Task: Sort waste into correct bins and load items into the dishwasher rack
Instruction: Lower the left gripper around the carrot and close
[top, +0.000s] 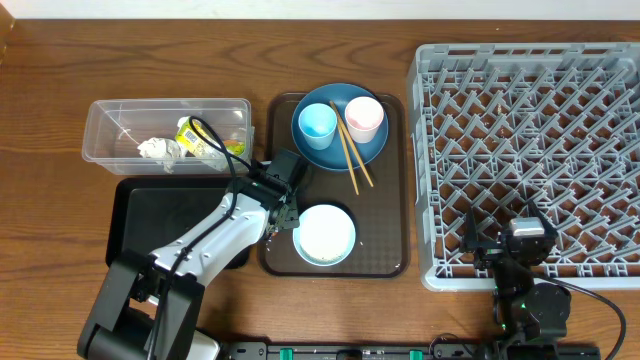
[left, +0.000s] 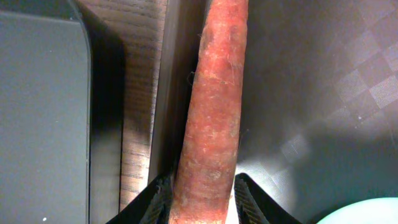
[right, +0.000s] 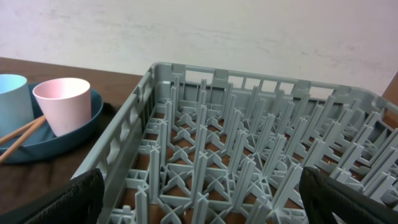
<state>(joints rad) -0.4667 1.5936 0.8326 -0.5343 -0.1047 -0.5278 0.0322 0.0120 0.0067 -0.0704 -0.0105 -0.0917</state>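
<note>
Overhead, I see paper (top: 157, 150) and wrapper (top: 196, 137) in the clear tub (top: 110, 125) at upper left, blue plate (top: 322, 155) and bowl (top: 324, 234) not yet loaded, rack (top: 414, 170) at right bare; left wrist: my left gripper (left: 204, 200) straddles the carrot (left: 214, 112) (black tray (left: 37, 112) at frame left); right wrist: right gripper (right: 202, 205) spread, empty.

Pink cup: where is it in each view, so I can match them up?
Overhead: pink cup upper centre, on the blue plate.
Left wrist: not in it.
Right wrist: pink cup at far left.
Shared landmark: the blue plate beneath it, overhead and right wrist.
</note>
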